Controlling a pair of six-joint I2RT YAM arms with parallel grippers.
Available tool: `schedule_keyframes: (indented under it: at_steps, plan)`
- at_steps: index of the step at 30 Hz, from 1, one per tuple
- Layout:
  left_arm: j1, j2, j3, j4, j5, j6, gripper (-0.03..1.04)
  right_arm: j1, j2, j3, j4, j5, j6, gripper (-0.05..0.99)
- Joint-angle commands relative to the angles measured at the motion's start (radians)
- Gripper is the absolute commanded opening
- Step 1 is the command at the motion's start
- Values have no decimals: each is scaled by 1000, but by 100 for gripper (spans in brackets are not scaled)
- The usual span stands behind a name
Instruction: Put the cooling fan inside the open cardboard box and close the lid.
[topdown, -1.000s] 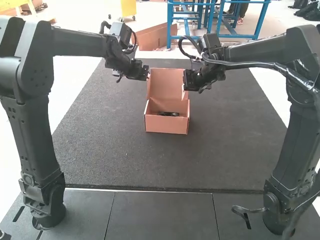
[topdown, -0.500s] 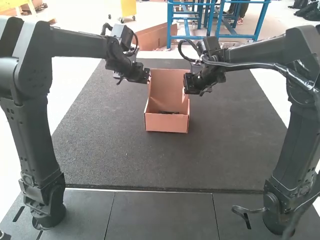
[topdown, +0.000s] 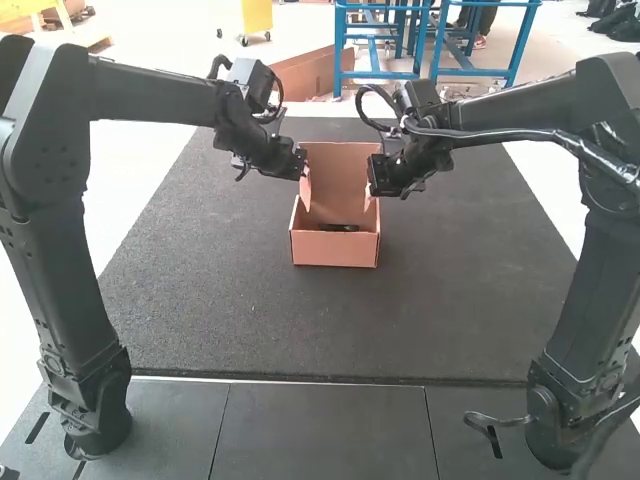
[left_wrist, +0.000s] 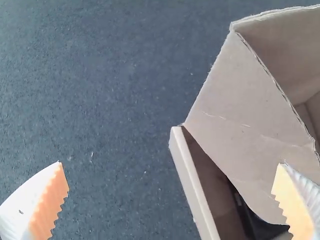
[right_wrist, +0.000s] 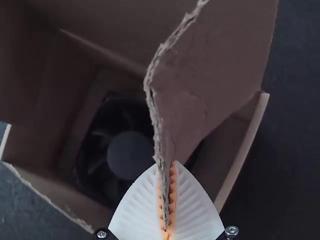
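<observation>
**Cooling fan (right_wrist: 125, 150) is in the box: lid close is where this can fail**

Surface (topdown: 200, 290) is dark matting and nothing pins the load to it. Cardboard box (topdown: 335, 245) sits mid-surface, free-standing. Its lid (topdown: 340, 165) stands upright at the back. The fan lies flat on the box floor, so I'd judge only the close is left.

Risks, biggest first:
- Box slides or tips. The only grip is on the right side flap, so a forward pull drags the whole light box instead of folding the hinge.
- Lid comes down skewed. One side is driven and the other is loose, which twists the hinge line.
- Right side flap (right_wrist: 210, 75) tears. Right pincer (right_wrist: 165, 222) is pressed together on its ragged edge, so a hard pull rips the cardboard or slips off.
- Left side flap (left_wrist: 245, 130) jams. Left pincer (topdown: 293, 163) is spread and gripping nothing, one finger (left_wrist: 45, 205) out over the surface. If that flap lands outside the wall, the lid won't seat.
- Fan fouling the tuck: unlikely, it sits low.
</observation>
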Motion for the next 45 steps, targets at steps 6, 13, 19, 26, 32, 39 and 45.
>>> schedule_keyframes:
  at_steps: [6,13,19,26,32,39,45]
  plan:
    - [-10,-100,-77,2,22,6,97,30,-46,-47,-28,-3,-29,-1]
    - [-10,-140,-140,14,22,6,97,38,-63,-96,-30,21,-38,-1]
    - [-10,-164,-173,14,24,9,97,40,-67,-123,-30,49,-61,-1]
    - [-10,-209,-221,2,24,14,97,43,-67,-109,-30,90,-69,20]
    - [-7,-258,-279,-6,22,24,97,40,-80,-34,-100,93,-50,84]
    - [-1,-301,-322,-1,14,23,97,32,-106,3,-163,82,-55,91]
    - [94,-304,-307,37,-122,34,97,9,-178,-5,-159,73,-56,91]
